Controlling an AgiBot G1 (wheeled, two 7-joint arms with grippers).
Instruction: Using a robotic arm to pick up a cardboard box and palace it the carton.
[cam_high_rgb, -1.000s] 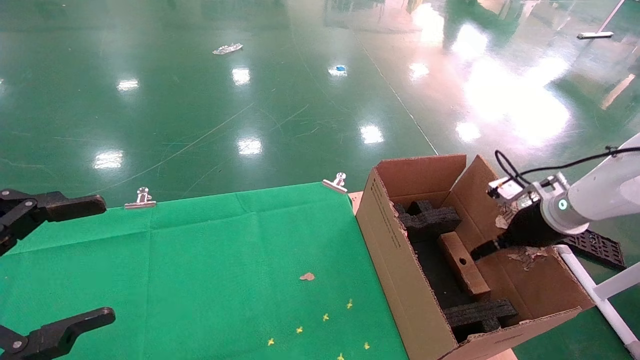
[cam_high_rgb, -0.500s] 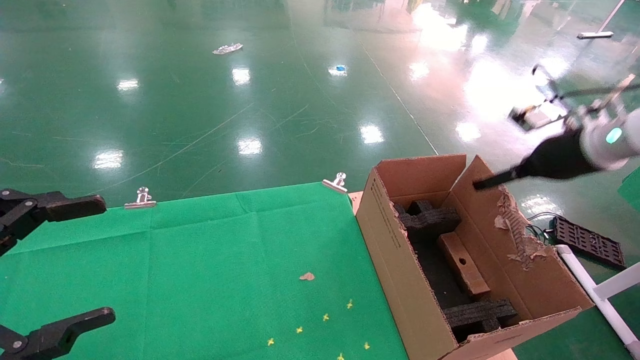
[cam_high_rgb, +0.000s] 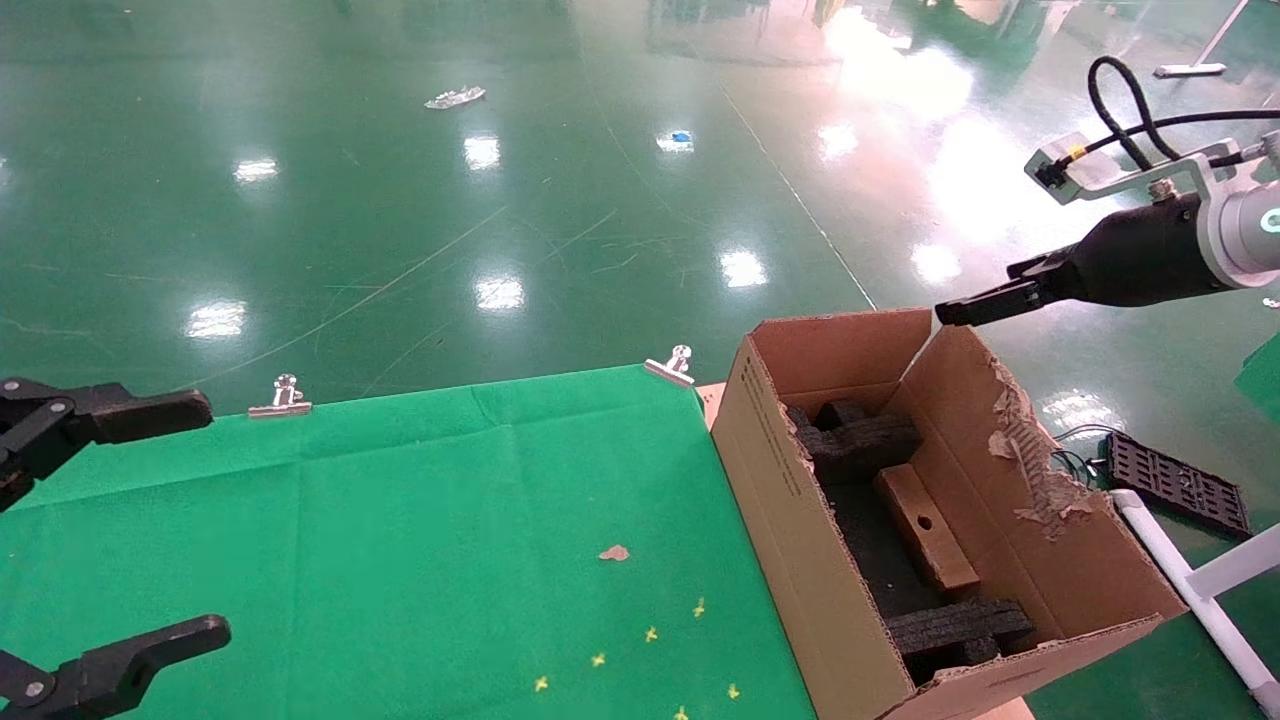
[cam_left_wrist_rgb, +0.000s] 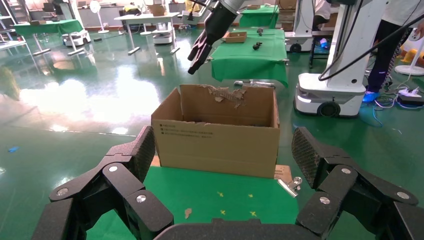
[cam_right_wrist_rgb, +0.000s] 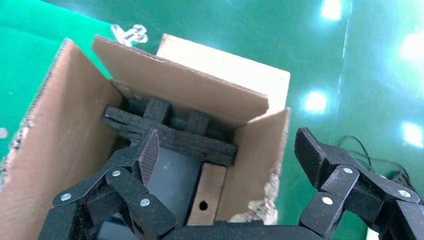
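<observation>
The large tan carton (cam_high_rgb: 780, 500) stands at the right end of the green table, flaps up, one flap torn. The small brown cardboard box (cam_high_rgb: 925, 525) with a round hole lies inside it, against the right wall, between black foam inserts. My right gripper (cam_high_rgb: 965, 308), on the white arm with the green ring, hangs open and empty above the carton's far right flap. Its wrist view looks down between its own fingers (cam_right_wrist_rgb: 227, 150) at the box (cam_right_wrist_rgb: 210, 192) in the carton (cam_right_wrist_rgb: 60, 145). My left gripper (cam_high_rgb: 215, 516) is open and empty at the table's left edge, facing the carton (cam_left_wrist_rgb: 220, 145).
The green cloth (cam_high_rgb: 400, 520) is held by metal clips (cam_high_rgb: 283, 398) (cam_high_rgb: 672, 367). A brown scrap (cam_high_rgb: 614, 552) and small yellow marks lie on it. Foam inserts (cam_high_rgb: 860, 435) (cam_high_rgb: 955, 625) fill the carton's ends. A black grid panel (cam_high_rgb: 1180, 495) and white pipe frame (cam_high_rgb: 1200, 590) stand right of it.
My right gripper has risen out of the carton, from beside the small box to above the far right flap. The box stays inside. The left arm has not moved.
</observation>
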